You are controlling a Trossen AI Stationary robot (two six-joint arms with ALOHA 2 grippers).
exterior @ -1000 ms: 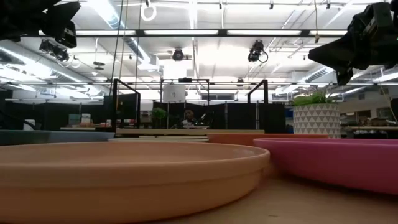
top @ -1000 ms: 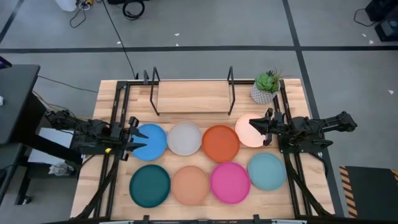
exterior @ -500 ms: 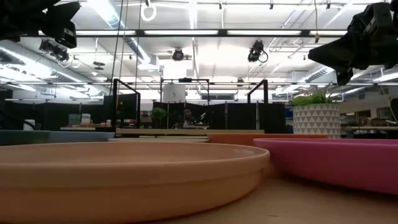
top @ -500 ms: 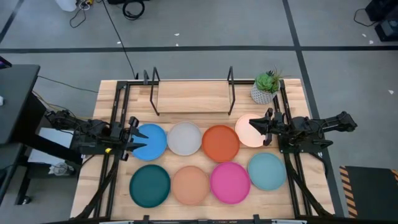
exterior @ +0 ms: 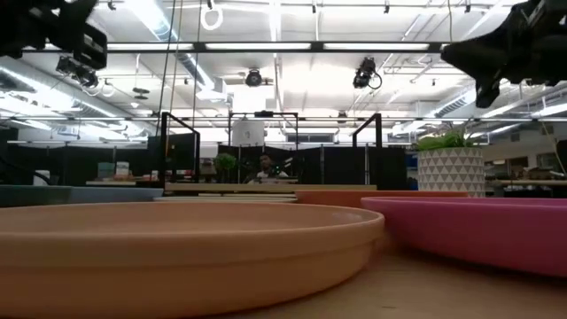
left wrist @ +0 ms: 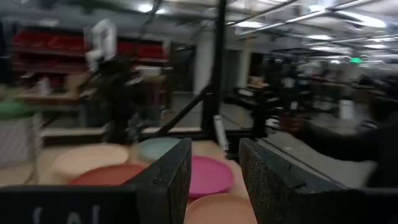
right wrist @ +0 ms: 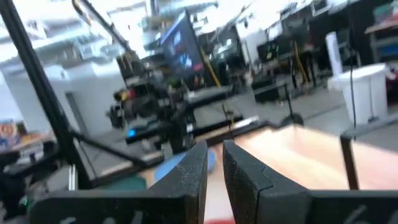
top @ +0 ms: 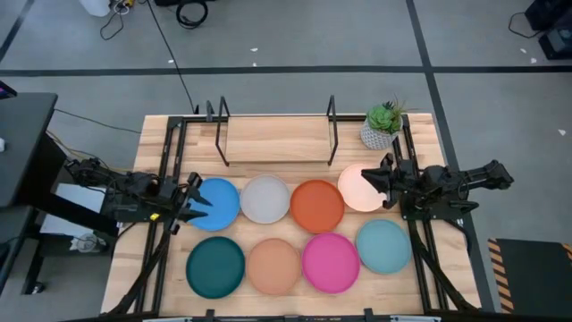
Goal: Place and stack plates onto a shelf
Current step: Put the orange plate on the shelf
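Observation:
Eight plates lie flat on the table in two rows. The far row holds blue [top: 219,204], grey [top: 265,199], orange [top: 317,206] and cream [top: 356,190] plates. The near row holds dark teal [top: 215,266], tan [top: 273,266], pink [top: 331,262] and light blue [top: 383,246] plates. The shelf [top: 275,139] stands at the far edge and carries nothing. My left gripper [top: 198,199] hovers open over the blue plate's left rim. My right gripper [top: 375,179] hovers over the cream plate's right rim, with a narrow gap between its fingers [right wrist: 198,168].
A potted plant [top: 382,125] stands right of the shelf at the far right corner. Black rails [top: 170,170] run along both sides of the table beneath the arms. In the low view the tan plate [exterior: 177,252] and pink plate [exterior: 478,230] fill the foreground.
My right arm has risen slightly in the low view. My left gripper has edged toward the blue plate. My right gripper has risen a little over the cream plate. The plates have stayed put.

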